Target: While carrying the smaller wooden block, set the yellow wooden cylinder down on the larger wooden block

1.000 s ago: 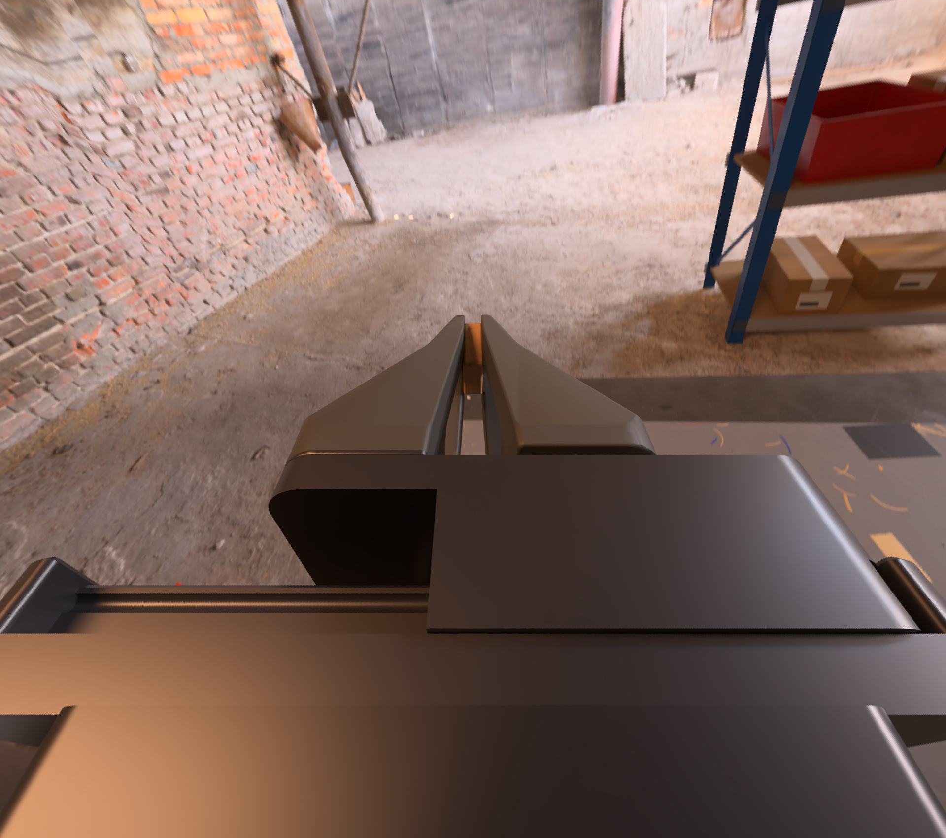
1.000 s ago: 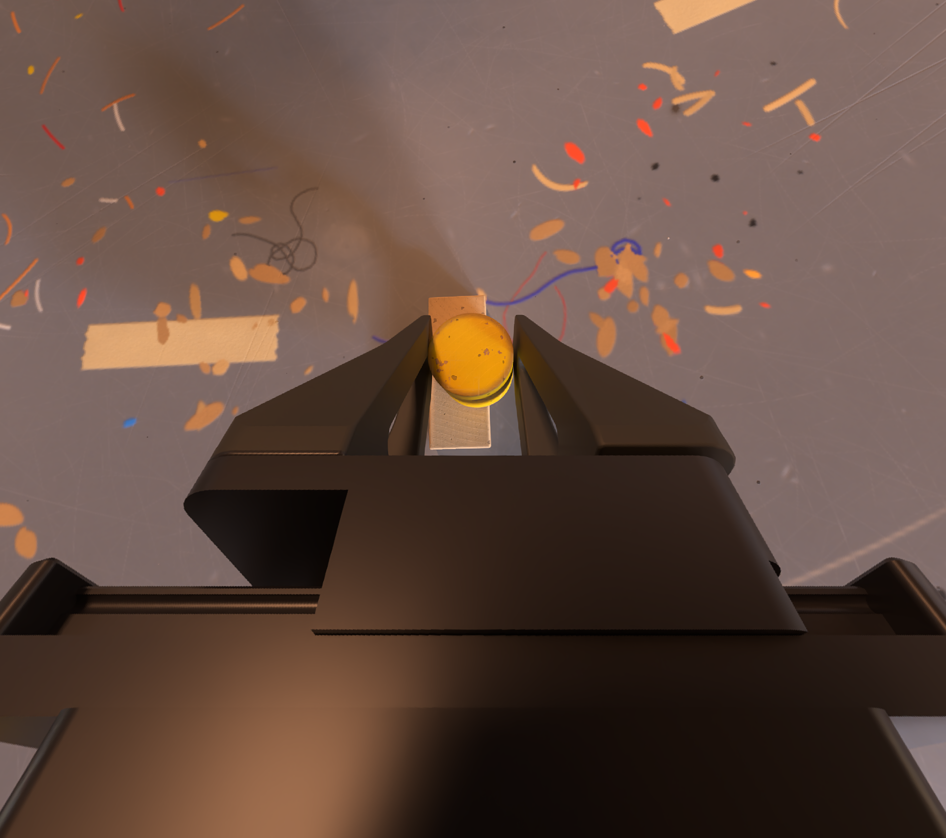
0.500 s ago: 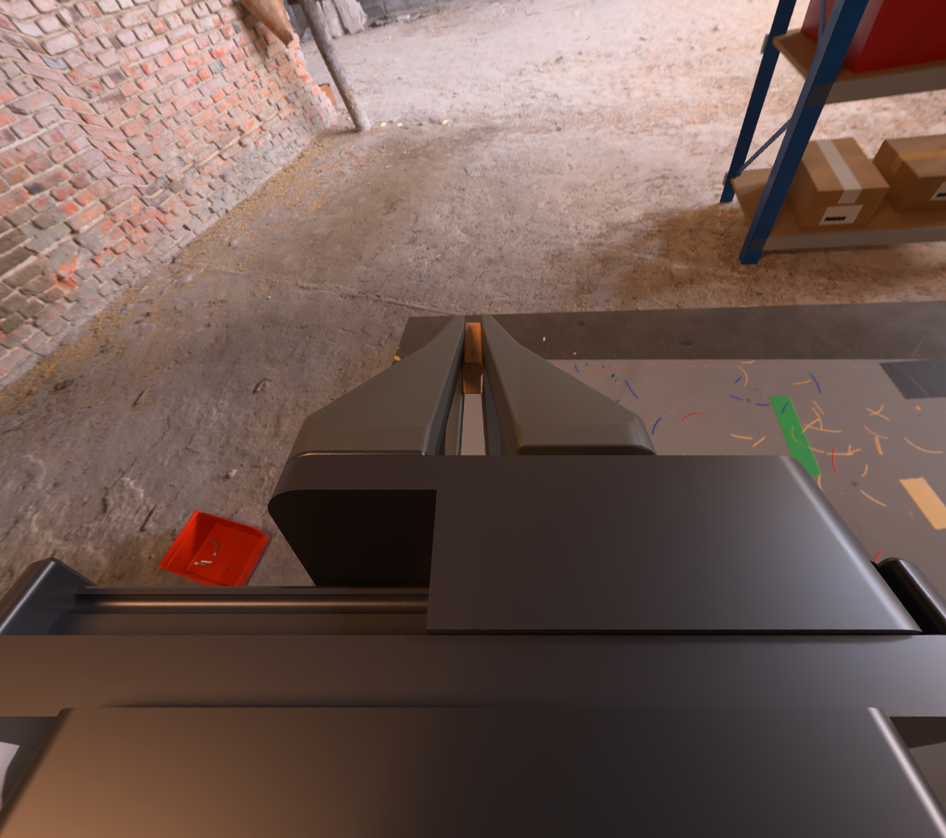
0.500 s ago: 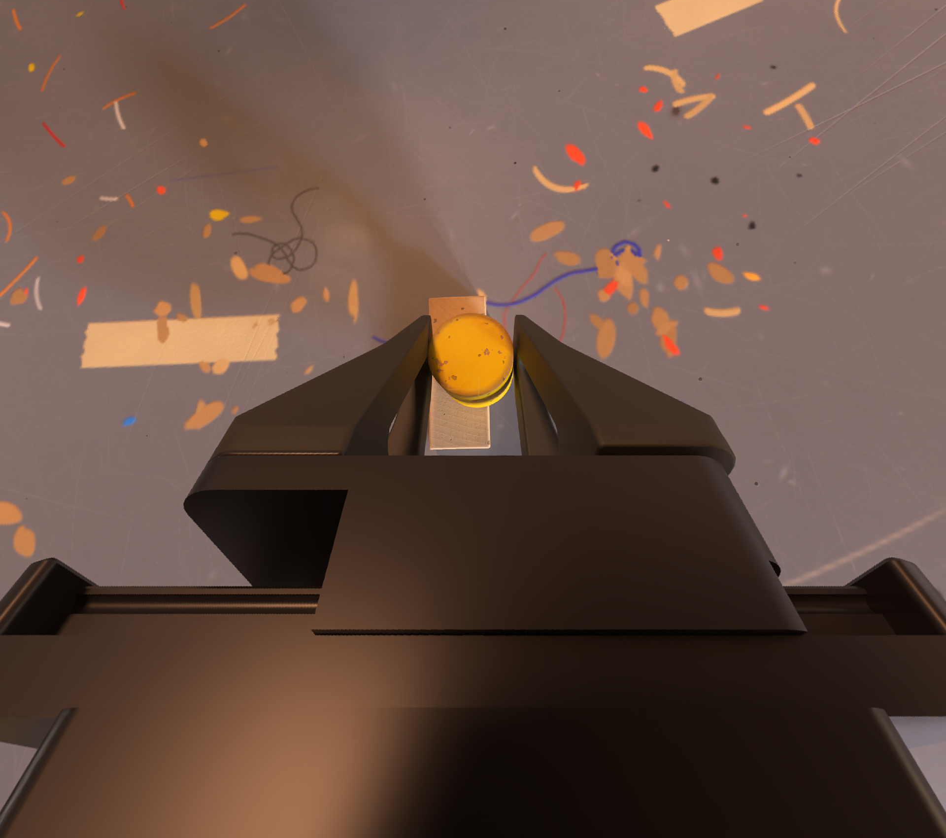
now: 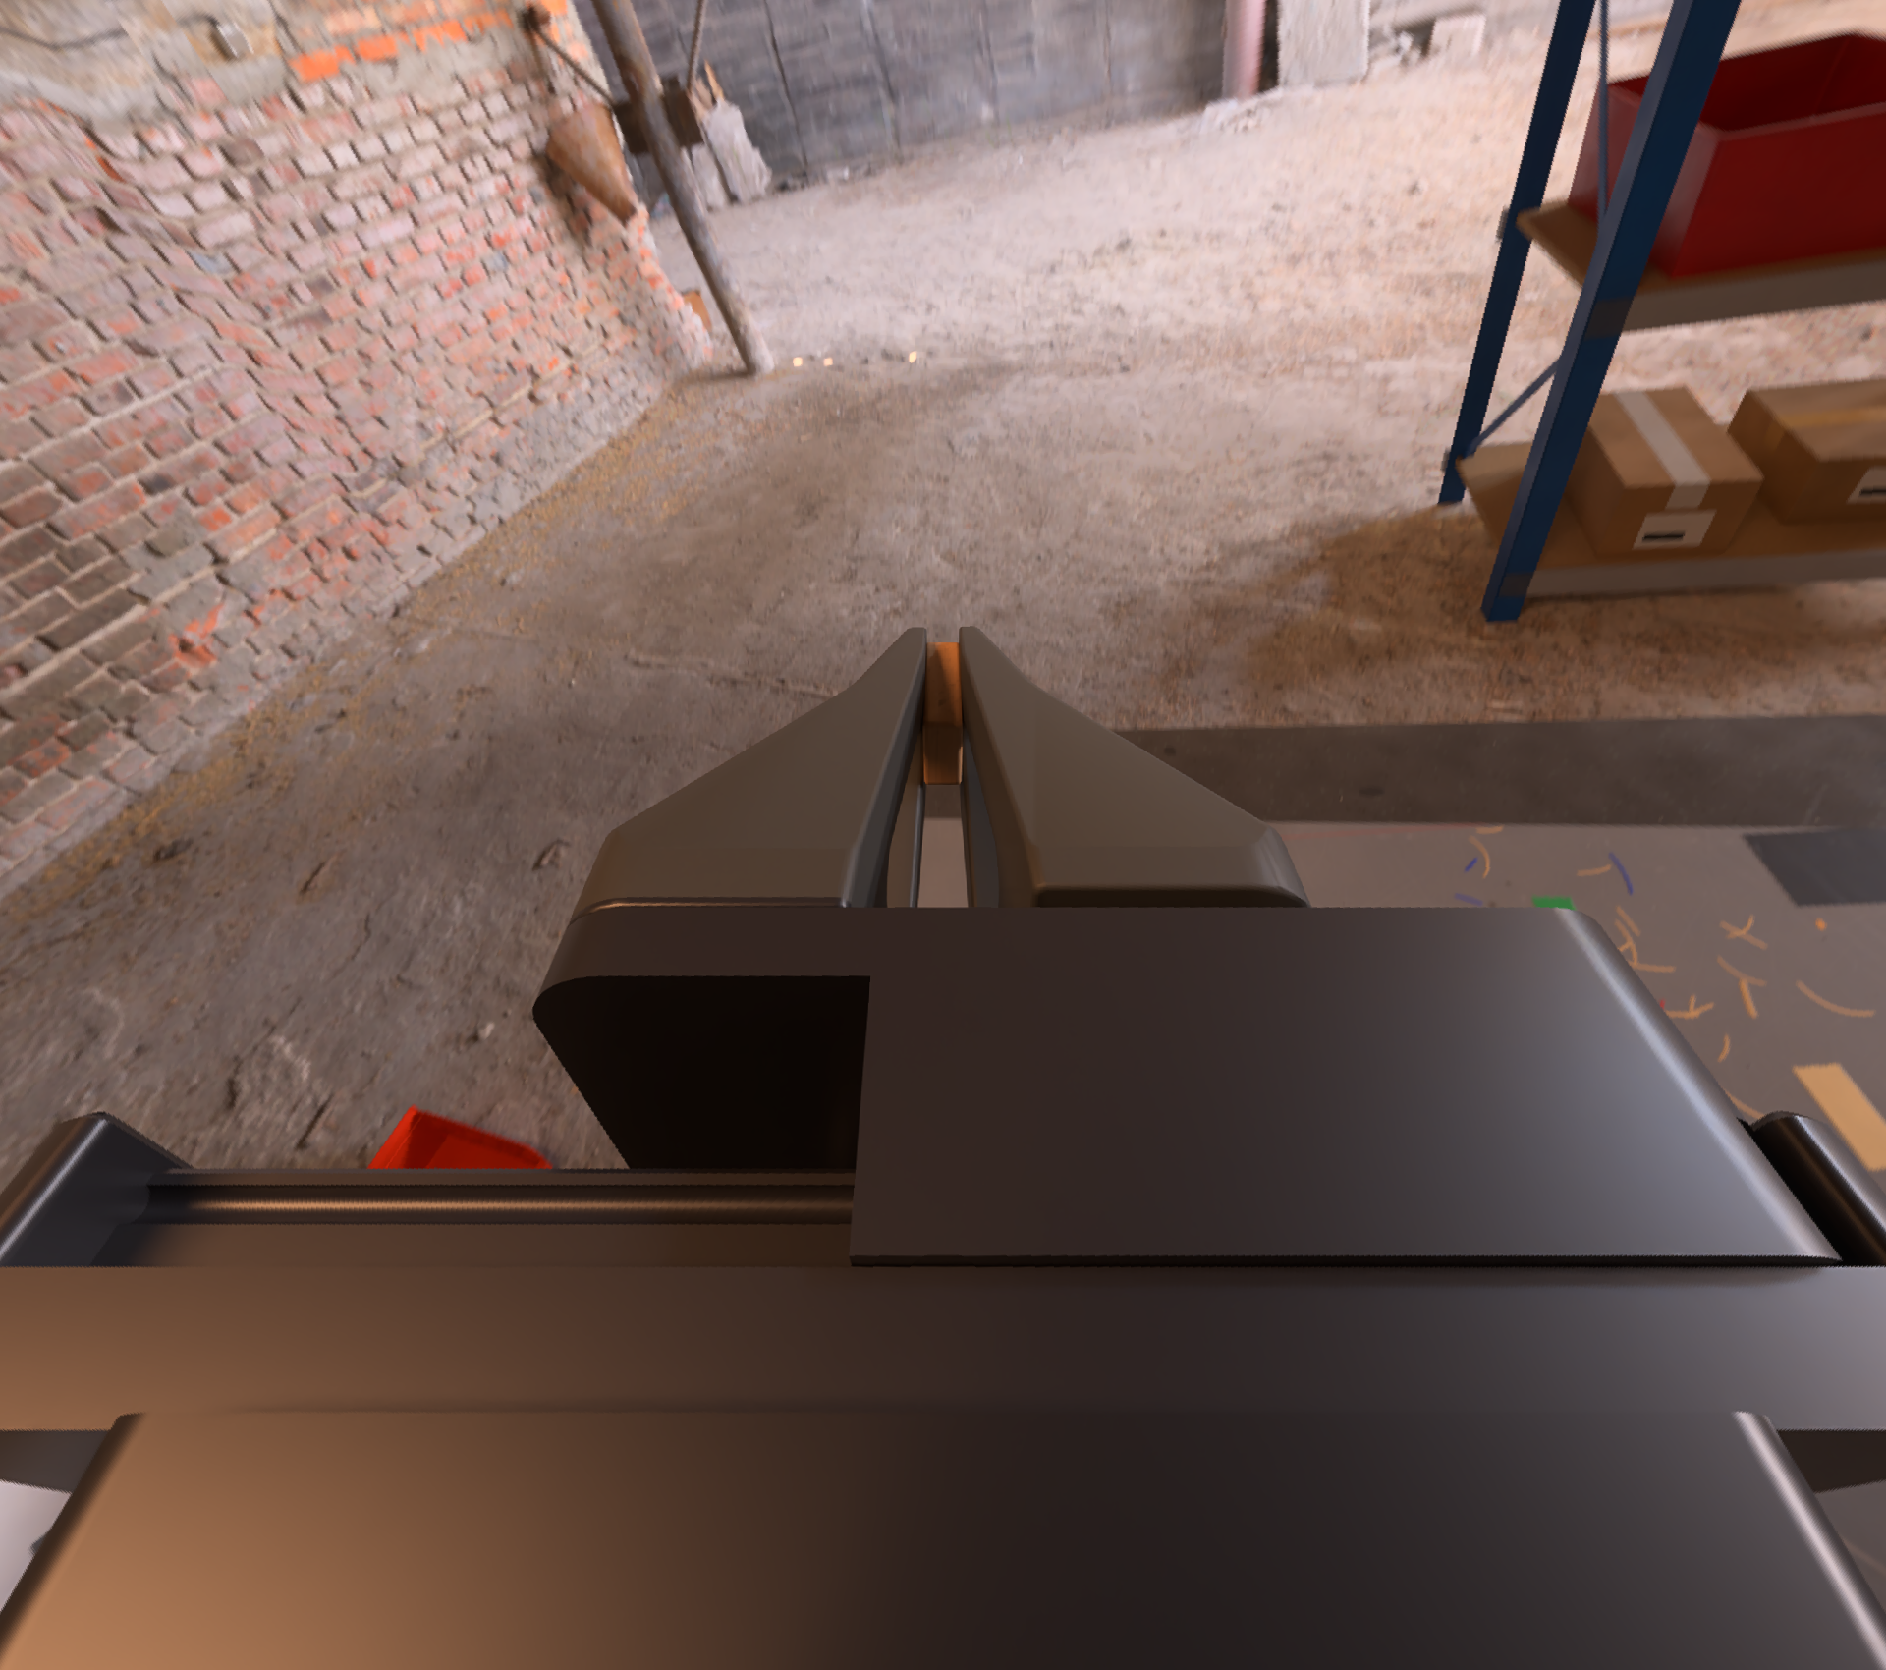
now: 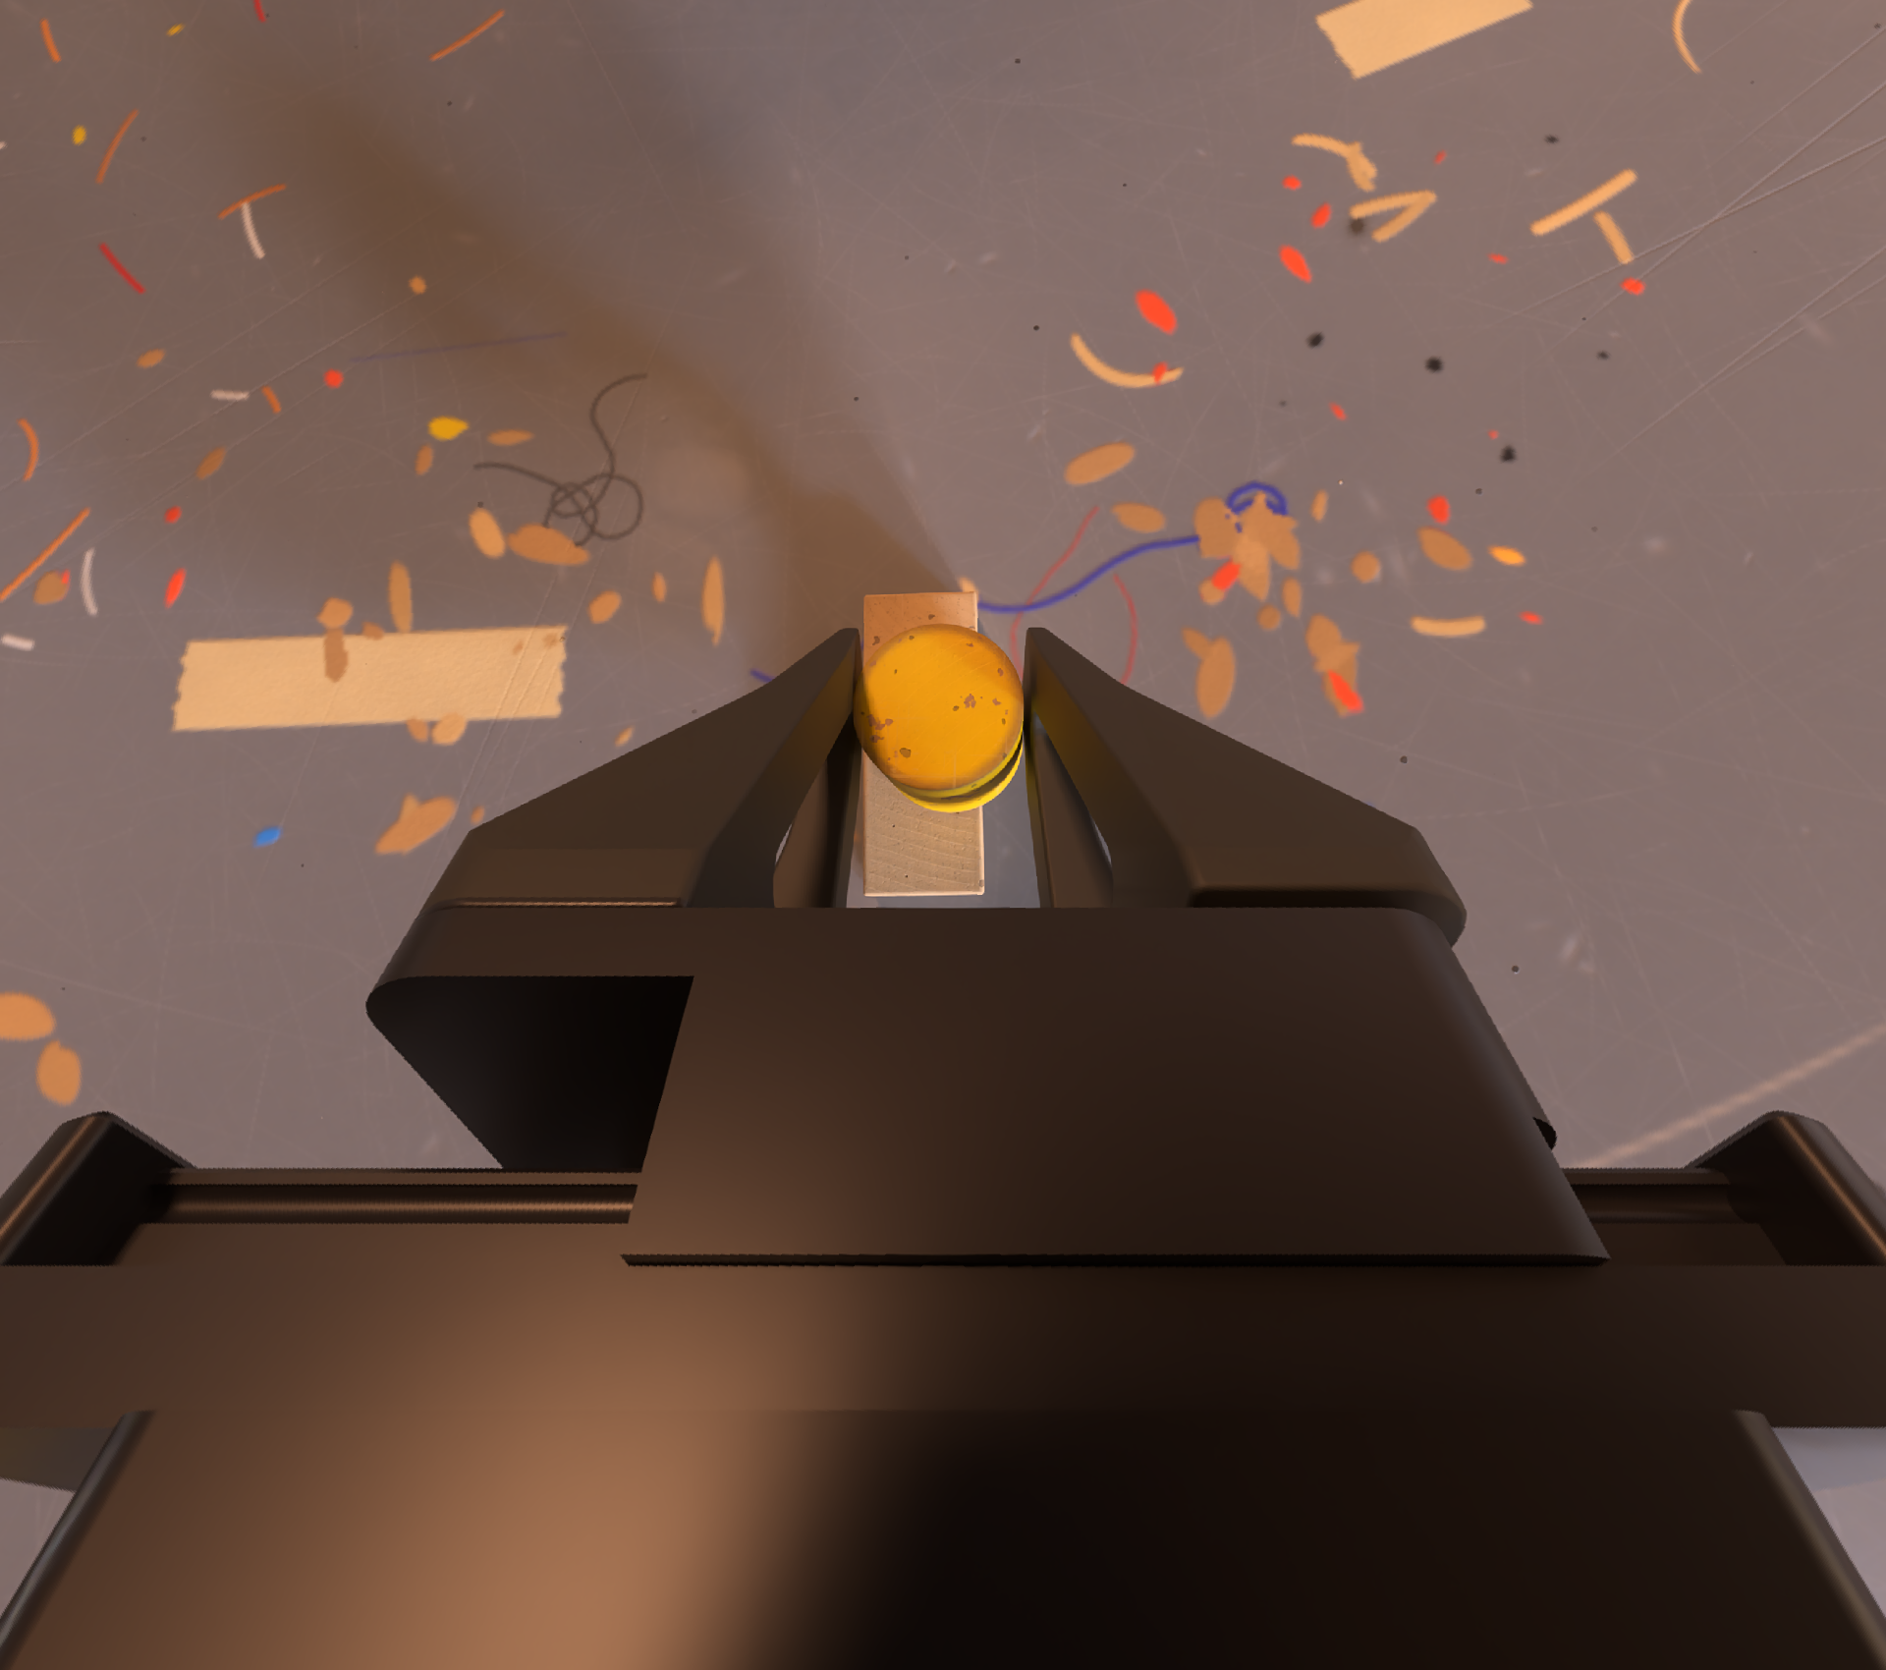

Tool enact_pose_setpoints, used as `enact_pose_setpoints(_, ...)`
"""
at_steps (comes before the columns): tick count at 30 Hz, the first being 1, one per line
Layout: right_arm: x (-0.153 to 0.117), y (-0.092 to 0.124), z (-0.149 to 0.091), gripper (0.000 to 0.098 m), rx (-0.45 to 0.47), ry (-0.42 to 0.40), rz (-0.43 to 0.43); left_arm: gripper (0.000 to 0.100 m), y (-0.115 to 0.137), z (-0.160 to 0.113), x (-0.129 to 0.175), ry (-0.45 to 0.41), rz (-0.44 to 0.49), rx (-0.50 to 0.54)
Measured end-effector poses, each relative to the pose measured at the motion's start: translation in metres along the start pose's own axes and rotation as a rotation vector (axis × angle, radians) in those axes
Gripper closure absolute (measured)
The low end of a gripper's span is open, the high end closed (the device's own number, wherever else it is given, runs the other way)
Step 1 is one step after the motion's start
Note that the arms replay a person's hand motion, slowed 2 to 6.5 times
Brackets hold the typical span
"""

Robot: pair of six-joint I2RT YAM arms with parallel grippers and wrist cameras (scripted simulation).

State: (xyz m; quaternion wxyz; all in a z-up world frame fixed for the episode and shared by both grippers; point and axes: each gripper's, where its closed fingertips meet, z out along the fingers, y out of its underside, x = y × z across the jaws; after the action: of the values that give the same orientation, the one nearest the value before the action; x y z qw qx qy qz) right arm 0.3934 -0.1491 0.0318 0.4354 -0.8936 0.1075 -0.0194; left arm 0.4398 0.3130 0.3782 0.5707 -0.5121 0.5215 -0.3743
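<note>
Brick-walled warehouse, grey paint-flecked counter (image 6: 1021,141)
Two hands, each grasping one piece: left hand (image 5: 943,651) clenches the smaller wooden block (image 5: 942,738); right hand (image 6: 941,636) grips the yellow wooden cylinder (image 6: 937,723) over the larger wooden block (image 6: 922,845)

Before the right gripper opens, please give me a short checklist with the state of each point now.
1. Left gripper shut on the small block: ok, a thin wooden piece sits between its fingers.
2. Cylinder between the right gripper fingers: ok.
3. Cylinder above the large block: ok, the block shows directly behind it.
4. Cylinder touching the large block: cannot tell, this view looks along the cylinder's axis.
5. Cylinder centred on the block: cannot tell, the near end is hidden by the gripper.
6. Left gripper away from the stack: ok, neither appears in the other's view.
</note>
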Motion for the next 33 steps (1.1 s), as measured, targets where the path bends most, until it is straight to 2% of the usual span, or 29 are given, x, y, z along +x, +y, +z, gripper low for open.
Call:
enact_pose_setpoints(4,0.0,0.0,0.0,0.0713,0.002,-0.001,0.0,0.095,-0.021,-0.007,-0.002,-0.003,-0.01,0.047)
enact_pose_setpoints(10,0.0,0.0,0.0,0.0713,0.001,-0.003,-0.001,0.095,-0.039,-0.005,-0.008,-0.024,0.051,-0.001)
enact_pose_setpoints(16,-0.001,-0.001,0.0,0.0713,0.005,-0.005,-0.003,0.095,-0.062,-0.012,-0.01,-0.055,0.088,0.077)
enact_pose_setpoints(26,-0.001,-0.001,0.0,0.0713,0.007,-0.006,-0.006,0.095,-0.069,-0.012,-0.014,-0.067,0.132,0.012)
enact_pose_setpoints(33,-0.002,0.0,0.0,0.0713,0.007,-0.008,-0.005,0.095,-0.087,-0.024,-0.003,-0.08,0.173,0.125)
